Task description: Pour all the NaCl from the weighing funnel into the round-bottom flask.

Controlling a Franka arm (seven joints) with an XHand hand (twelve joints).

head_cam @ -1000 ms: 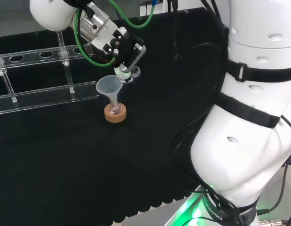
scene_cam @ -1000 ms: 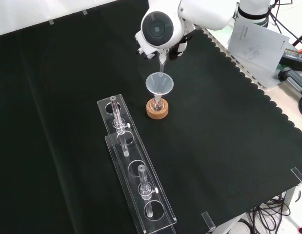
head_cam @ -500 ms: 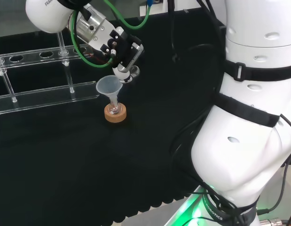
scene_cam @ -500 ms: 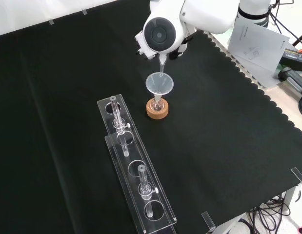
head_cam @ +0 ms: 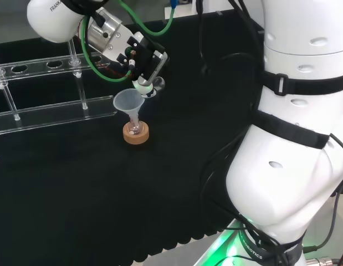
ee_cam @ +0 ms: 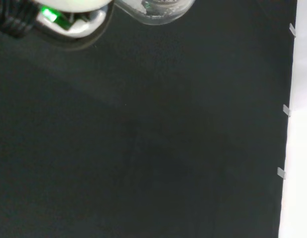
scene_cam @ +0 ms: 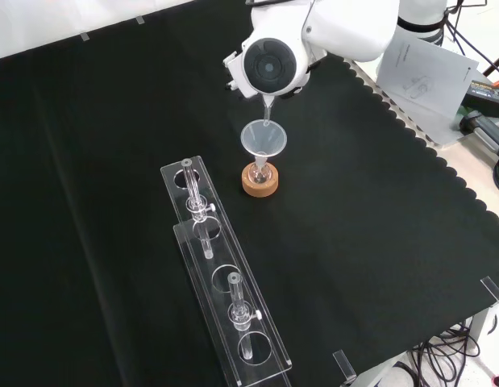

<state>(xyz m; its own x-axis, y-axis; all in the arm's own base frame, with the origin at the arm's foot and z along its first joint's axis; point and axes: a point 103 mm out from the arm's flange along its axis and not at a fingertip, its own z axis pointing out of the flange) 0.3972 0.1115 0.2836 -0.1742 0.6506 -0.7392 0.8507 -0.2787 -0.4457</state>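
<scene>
A small round-bottom flask (head_cam: 136, 128) stands on a cork ring (head_cam: 136, 135) with a clear plastic funnel (head_cam: 127, 102) in its neck. In the head view the hand (head_cam: 144, 60) hangs just above and right of that funnel, curled round a glass weighing funnel (head_cam: 153, 86) that tilts down toward the funnel's mouth. In the front view the arm's link with its grey cap (scene_cam: 270, 68) stands before the hand; the weighing funnel's thin stem (scene_cam: 268, 110) points into the plastic funnel (scene_cam: 264, 138) over the flask (scene_cam: 259, 171) and cork ring (scene_cam: 259, 184). The wrist view has the glass weighing funnel (ee_cam: 155, 7) close up.
A long clear rack (head_cam: 55, 113) stands left of the flask in the head view; in the front view the rack (scene_cam: 225, 282) holds glass tubes, nearer the camera. Papers (scene_cam: 426, 68) lie beyond the cloth's scalloped edge (scene_cam: 410, 137).
In the head view the hand and wrist have turned slightly in place. The weighing funnel's stem stays over the plastic funnel. Flask and cork ring have not moved.
</scene>
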